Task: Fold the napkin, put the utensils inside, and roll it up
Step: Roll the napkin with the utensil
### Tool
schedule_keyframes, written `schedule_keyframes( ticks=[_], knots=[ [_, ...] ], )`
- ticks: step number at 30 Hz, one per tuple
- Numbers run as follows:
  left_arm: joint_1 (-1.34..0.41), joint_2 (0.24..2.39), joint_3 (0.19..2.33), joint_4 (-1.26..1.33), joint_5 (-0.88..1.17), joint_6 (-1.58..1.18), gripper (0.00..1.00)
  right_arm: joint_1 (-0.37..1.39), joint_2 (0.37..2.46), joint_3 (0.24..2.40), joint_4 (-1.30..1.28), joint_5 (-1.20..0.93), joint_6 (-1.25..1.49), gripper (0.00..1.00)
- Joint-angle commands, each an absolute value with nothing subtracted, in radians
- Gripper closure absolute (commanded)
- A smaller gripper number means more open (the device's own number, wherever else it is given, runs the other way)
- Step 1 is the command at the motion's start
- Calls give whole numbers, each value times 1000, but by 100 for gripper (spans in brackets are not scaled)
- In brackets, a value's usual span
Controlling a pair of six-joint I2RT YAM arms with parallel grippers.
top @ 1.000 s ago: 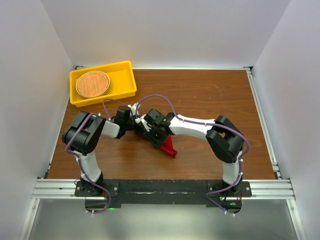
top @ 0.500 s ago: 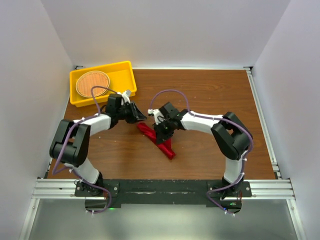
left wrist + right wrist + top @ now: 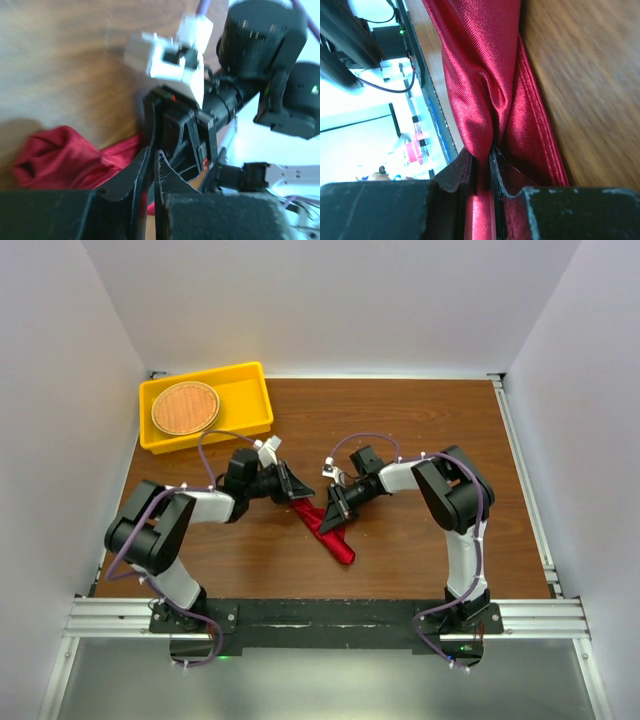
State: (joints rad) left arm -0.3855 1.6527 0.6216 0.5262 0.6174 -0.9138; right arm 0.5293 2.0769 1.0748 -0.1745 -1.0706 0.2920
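Mid-frame on the brown wooden bench point(image 3: 430, 430), well apart from its edges and from the yellow plastic tray point(image 3: 256, 400) at upper left, the bunched bright red cloth napkin point(image 3: 333, 536) has a fold pinched in the right hand point(image 3: 481, 159), the left hand point(image 3: 152, 161) nearly closed beside its upper end.

Bunched red napkin point(image 3: 336, 538) on wooden table point(image 3: 430, 430)

White-linked, black-jointed left arm point(image 3: 203, 503) and right arm point(image 3: 462, 562) carry looping purple cables point(image 3: 365, 436).
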Motion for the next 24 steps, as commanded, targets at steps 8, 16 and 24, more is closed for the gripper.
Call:
schedule_keyframes(
  ticks=[8,16,24],
  knots=[
    [-417,1871,571,828,595,-1005,93,517,2048,1117,-426,-766,152,73],
    [-416,1885,603,654,560,-973,96,629,1826,1183,-613,-424,129,50],
    [-417,1848,655,503,552,-956,97,837,1792,1304,-678,-2,132,42]
  ],
)
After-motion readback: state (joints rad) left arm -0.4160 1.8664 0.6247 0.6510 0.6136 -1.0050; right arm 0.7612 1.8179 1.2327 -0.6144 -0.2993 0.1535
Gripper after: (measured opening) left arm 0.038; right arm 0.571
